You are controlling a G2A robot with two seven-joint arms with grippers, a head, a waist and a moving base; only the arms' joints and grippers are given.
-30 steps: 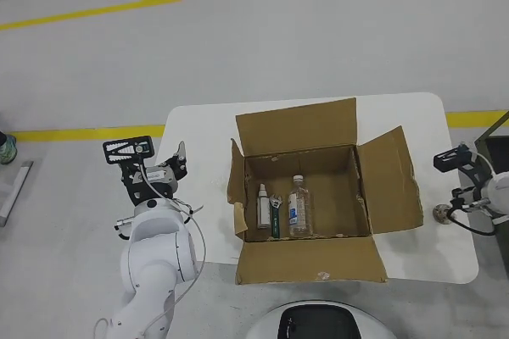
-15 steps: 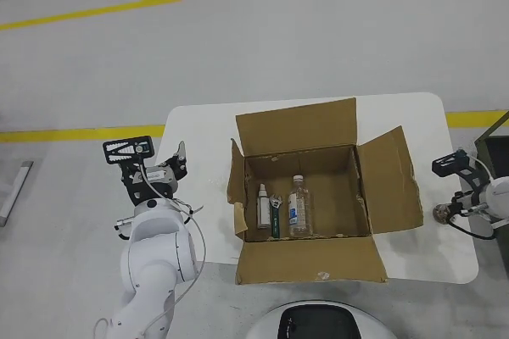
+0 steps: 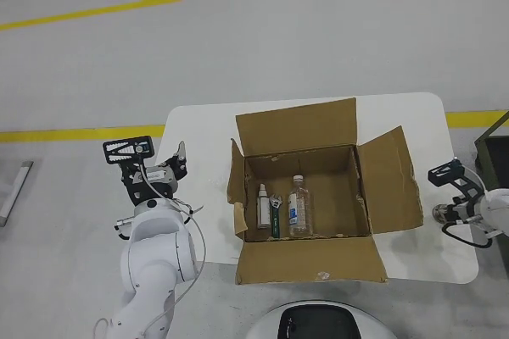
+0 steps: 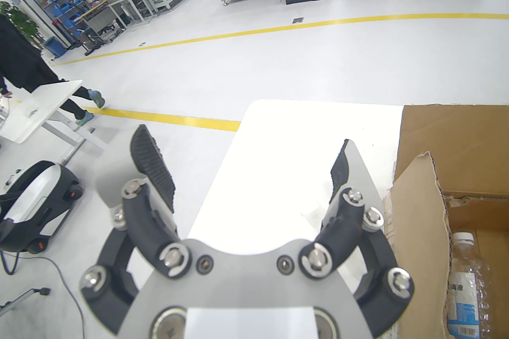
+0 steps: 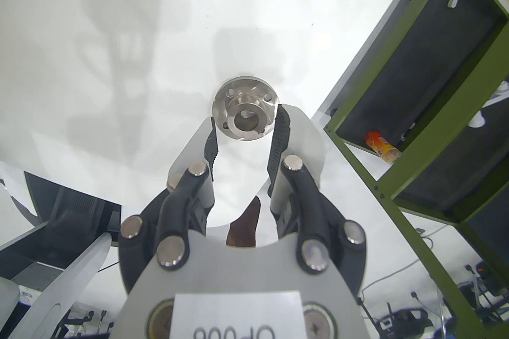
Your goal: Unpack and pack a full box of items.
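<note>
An open cardboard box stands in the middle of the white table. Inside it lie a white spray bottle, a small dark wrench and a clear plastic bottle. The clear bottle and a box flap also appear in the left wrist view. My left gripper is open and holds nothing, off the table's left edge. My right gripper is part open, reaching for a round metal flange over the table's right edge.
A green metal shelf frame stands close beside the table's right side, with an orange can on it. The box flaps spread outward over the table. Bare tabletop lies left of the box.
My right arm has swung toward the table's near side, its wrist now lower in the top view. The flange stays at about the same spot. The left arm has not moved.
</note>
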